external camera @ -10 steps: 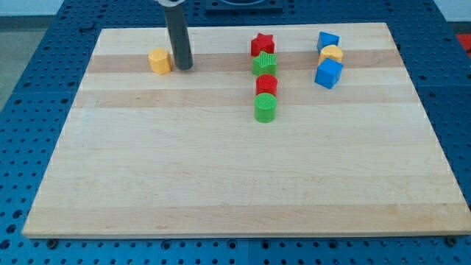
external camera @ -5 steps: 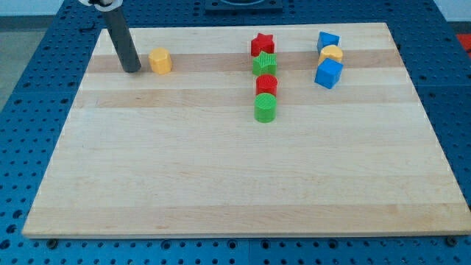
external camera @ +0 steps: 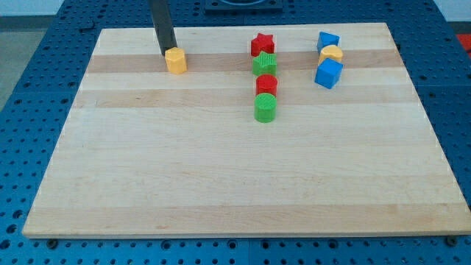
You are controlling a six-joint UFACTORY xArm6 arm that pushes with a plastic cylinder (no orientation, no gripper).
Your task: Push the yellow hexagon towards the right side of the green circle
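Yellow hexagon (external camera: 176, 60) in frame's upper left, apparently touching my tip (external camera: 168, 54) at its upper-left edge; green circle (external camera: 265, 108) well right. Rod holds nothing.

A pale wooden worktop (external camera: 221, 184) filled most of the view, its planks running from the view's left to the view's right in lighter and darker bands. Around it on every side lay a blue perforated base plate (external camera: 29, 110) dotted with regular holes. The light was even and cast only soft shadows on the wood.
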